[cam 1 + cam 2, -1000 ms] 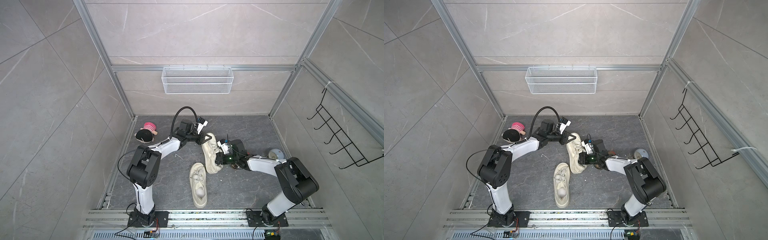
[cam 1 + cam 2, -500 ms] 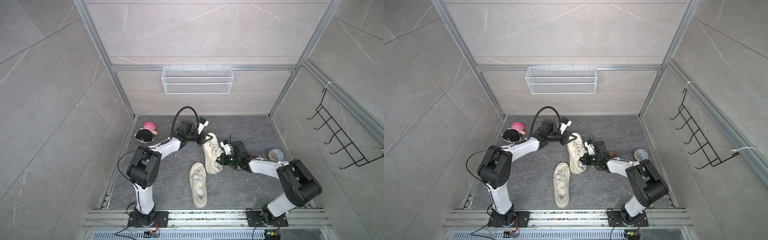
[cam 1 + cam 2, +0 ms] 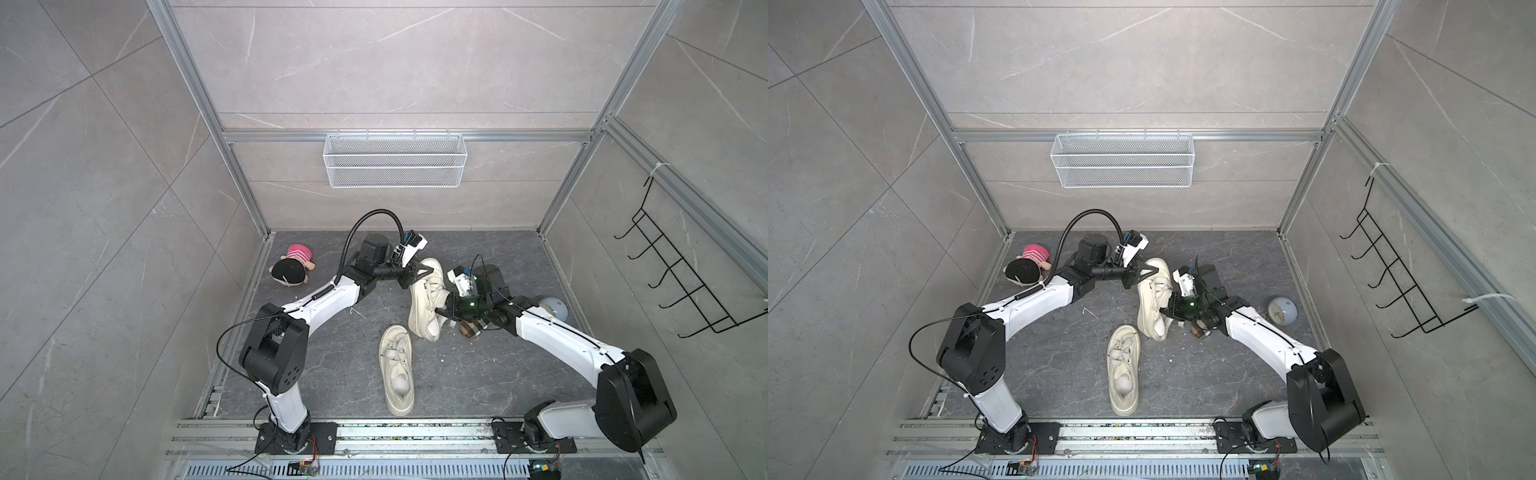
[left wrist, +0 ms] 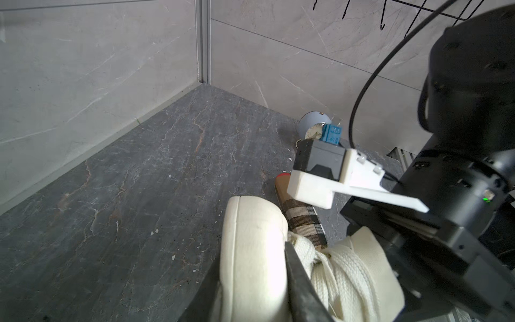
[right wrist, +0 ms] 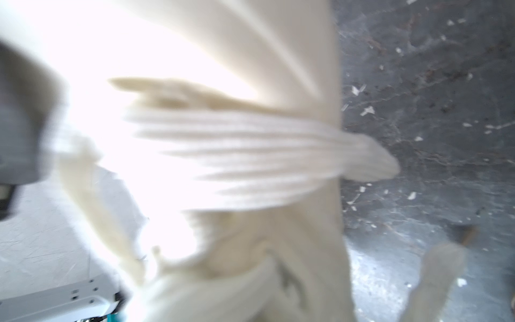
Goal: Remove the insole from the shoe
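Top views, shoe: in both top views it is at the centre of the frame, held up off the bench by the left hand.
Top views, left hand: it pinches the shoe's upper end, with a finger on each side.
Top views, right hand: it comes in from the right and is pressed together at the laced opening. What it nips cannot be told.
Top views, insole: it is hidden inside the shoe.
Top views, second shoe: it lies sole down at lower centre, just beside the held one. A pale round wad sits in its opening.
Top views, checked roll: it lies under the right wrist, just right of the shoe.
Top views, doll: it is left of centre, by the left wall.
Top views, clock: it is right of centre, by the right wall.
Top views, wire basket: it hangs at upper centre on the back wall.
Left wrist, fingers: the dark fingers clamp the shoe's cream end. The right arm's camera block stands in front of the clock, and the checked roll lies behind the shoe.
Right wrist, laces: they are blurred and overexposed against the cream upper and fill most of the frame. The speckled bench shows beside them.
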Controlling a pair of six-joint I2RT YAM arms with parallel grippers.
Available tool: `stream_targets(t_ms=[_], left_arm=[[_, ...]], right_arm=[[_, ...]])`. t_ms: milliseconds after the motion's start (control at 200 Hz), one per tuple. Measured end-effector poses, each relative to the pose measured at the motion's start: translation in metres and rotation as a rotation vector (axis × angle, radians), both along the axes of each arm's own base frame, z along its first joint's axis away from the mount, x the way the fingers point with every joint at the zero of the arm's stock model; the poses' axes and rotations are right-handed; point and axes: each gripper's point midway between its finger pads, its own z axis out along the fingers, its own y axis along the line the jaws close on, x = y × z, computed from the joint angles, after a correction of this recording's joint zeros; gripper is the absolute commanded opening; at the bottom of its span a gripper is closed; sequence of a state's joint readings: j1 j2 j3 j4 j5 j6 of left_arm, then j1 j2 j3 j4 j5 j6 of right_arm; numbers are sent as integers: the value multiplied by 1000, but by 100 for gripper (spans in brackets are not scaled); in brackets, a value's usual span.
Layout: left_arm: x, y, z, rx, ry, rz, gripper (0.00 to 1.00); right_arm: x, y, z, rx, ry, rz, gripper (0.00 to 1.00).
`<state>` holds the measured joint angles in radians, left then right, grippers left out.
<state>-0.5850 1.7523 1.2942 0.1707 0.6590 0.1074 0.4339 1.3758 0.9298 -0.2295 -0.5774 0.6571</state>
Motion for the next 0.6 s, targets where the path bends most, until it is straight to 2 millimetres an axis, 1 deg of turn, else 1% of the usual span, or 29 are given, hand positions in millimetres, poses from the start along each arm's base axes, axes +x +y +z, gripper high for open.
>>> stream_targets(t_ms=[50, 155, 260, 376, 416, 456, 521, 551, 601], left_arm=[[0, -2, 1, -1, -10, 4, 0], [-3, -5, 4, -11, -36, 10, 0], [-5, -7, 4, -16, -39, 21, 0], [-8, -9, -2, -17, -5, 27, 0], [-8, -9, -4, -19, 11, 29, 0], [-8, -10, -8, -20, 29, 33, 0], [-5, -7, -19, -4, 59, 44, 0], [-1, -7, -23, -2, 64, 60, 0], [4, -4, -27, -2, 77, 77, 0]], right_arm=[[-1, -1, 8, 3, 12, -2, 0], [-6, -7, 15, -7, 47, -13, 0], [-13, -14, 15, -37, 75, -19, 0], [-23, -25, 8, -103, 86, -10, 0], [-25, -28, 7, -118, 80, -1, 10], [-28, -30, 6, -129, 78, 8, 23], [-28, -36, 9, -141, 40, 24, 39], [-28, -38, 12, -148, 11, 33, 45], [-29, -44, 17, -167, -30, 46, 51]])
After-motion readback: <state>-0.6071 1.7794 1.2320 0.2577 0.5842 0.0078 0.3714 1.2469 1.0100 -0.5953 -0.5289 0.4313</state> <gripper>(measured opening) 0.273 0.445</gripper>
